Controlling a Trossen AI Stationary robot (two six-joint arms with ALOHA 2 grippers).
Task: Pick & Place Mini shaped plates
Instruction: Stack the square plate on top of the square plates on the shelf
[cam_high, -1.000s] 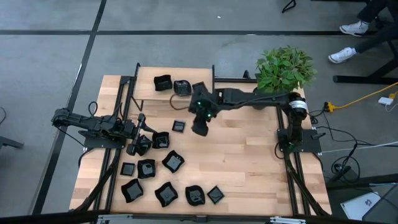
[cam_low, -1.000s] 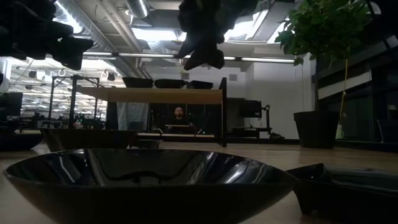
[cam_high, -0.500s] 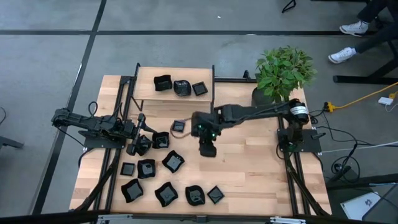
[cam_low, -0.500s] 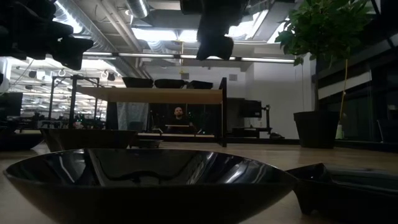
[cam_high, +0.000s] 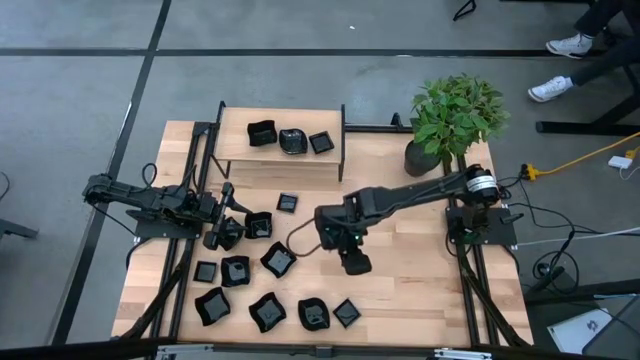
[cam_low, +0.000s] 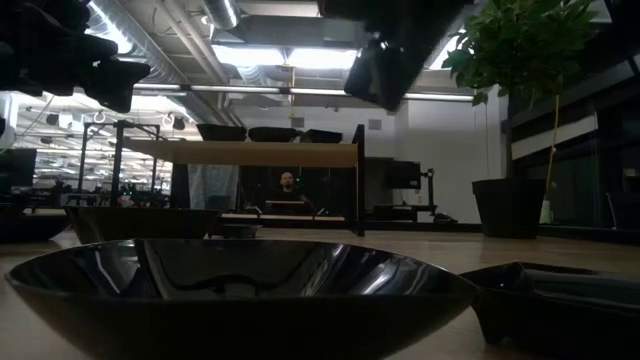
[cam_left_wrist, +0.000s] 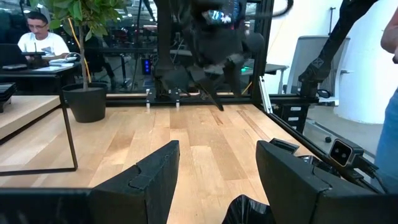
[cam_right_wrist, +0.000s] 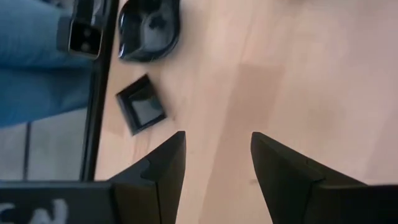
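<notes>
Three mini shaped plates (cam_high: 292, 139) sit on the raised wooden shelf at the table's far side. One small square plate (cam_high: 287, 203) lies alone in front of it. Several more plates (cam_high: 278, 260) lie scattered over the near-left part of the table. My right gripper (cam_high: 356, 265) is open and empty. It hovers above bare wood near the table's middle, pointing down. Its wrist view shows a small square plate (cam_right_wrist: 142, 106) and a wavy plate (cam_right_wrist: 149, 22) beyond the fingers. My left gripper (cam_high: 224, 232) is open and raised at the left of the cluster. A plate's rim (cam_left_wrist: 249, 210) shows between its fingers.
A potted plant (cam_high: 455, 115) stands at the table's far right corner. The shelf's thin black legs (cam_left_wrist: 69, 134) stand on the far side. Bare wood (cam_high: 420, 270) spreads over the table's right half. In the low view, a large dish (cam_low: 240, 285) fills the foreground.
My right arm has swung from just in front of the shelf toward the near edge and a little to the right, staying raised above the table. The plates and my left arm have kept still.
</notes>
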